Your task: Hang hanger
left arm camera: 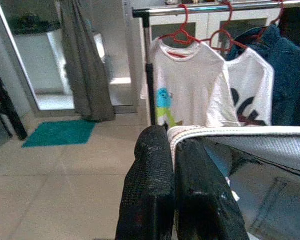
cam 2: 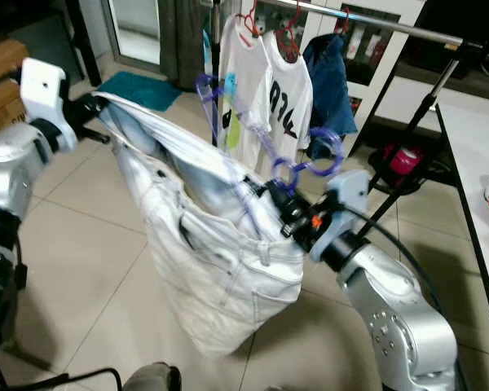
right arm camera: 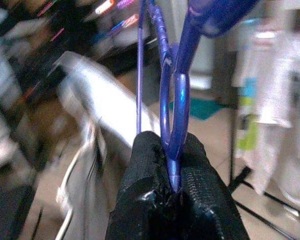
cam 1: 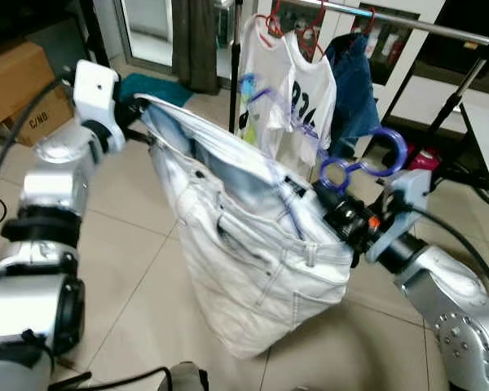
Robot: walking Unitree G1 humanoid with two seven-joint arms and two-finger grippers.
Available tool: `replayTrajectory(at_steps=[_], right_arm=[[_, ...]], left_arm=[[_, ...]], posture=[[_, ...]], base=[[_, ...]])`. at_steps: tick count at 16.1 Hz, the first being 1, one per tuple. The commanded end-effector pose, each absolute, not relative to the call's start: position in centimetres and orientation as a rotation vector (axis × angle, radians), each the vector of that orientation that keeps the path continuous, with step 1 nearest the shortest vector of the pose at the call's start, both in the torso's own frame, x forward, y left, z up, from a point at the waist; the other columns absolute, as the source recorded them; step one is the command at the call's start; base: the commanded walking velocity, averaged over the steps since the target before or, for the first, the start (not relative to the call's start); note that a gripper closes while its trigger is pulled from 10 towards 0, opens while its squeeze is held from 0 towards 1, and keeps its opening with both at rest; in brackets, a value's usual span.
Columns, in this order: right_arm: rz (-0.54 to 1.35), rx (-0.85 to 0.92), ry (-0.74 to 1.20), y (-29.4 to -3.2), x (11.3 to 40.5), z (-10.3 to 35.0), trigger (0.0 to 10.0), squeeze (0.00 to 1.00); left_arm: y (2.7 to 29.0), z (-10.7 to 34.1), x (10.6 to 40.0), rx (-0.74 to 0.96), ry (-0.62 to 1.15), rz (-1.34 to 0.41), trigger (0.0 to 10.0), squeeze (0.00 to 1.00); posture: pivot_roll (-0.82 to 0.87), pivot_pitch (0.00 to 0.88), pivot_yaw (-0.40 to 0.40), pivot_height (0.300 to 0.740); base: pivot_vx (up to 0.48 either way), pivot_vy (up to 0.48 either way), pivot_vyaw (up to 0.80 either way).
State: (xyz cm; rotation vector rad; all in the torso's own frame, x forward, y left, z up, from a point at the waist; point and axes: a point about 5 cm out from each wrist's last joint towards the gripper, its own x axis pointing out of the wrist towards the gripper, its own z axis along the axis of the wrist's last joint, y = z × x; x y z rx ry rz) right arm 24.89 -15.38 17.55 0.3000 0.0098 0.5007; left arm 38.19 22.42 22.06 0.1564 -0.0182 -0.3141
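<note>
Purple plastic hanger (cam 1: 367, 159) doesn't have the pale, near-white denim jeans (cam 1: 253, 252) on it yet, so the loading part isn't done. What's left after that, I'd guess, is lifting it up to the silver clothes rail (cam 1: 407, 23), next to the white T-shirts on red hangers (cam 1: 289, 90). Right pincer (right arm camera: 172, 165) is pinched on the hanger's lower loop, hook sticking up above it. Left pincer (left arm camera: 172, 185) is clamped on the waistband's far edge, stretching it open.

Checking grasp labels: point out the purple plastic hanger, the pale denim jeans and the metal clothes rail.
purple plastic hanger (cam 1: 389, 140): left eye view, on its hook loop.
pale denim jeans (cam 1: 253, 277): left eye view, mid fabric.
metal clothes rail (cam 1: 424, 26): left eye view, on the bar.
</note>
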Motion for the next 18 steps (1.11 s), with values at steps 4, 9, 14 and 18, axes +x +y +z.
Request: replayTrajectory(at_steps=[4,9,14,18], right_arm=[[0.228,0.436,-0.08,-15.6,26.9,18.3,0.0,0.0],[0.118,0.38,-0.114,-16.0,27.1,18.3,0.0,0.0],[0.152,0.161,0.176,-15.5,24.5,13.6,10.0,0.0],[0.169,0.155,0.182,-14.3,23.9,13.5,10.0,0.0]], left_arm=[[14.3,20.3,36.2,0.129,-0.03,-0.622,0.0,0.0],[12.4,20.3,34.6,0.036,-0.027,-0.584,0.0,0.0],[15.1,16.0,30.3,0.093,0.108,-0.348,10.0,0.0],[16.1,15.3,28.3,0.08,0.124,-0.221,10.0,0.0]], posture=[[0.04,0.036,-0.043,0.74],[0.04,0.041,-0.025,0.74],[0.04,0.064,-0.028,0.74],[0.06,0.084,-0.031,0.74]], base=[[0.0,0.0,0.0],[0.0,0.0,0.0],[0.0,0.0,-0.09],[0.0,0.0,-0.8]])
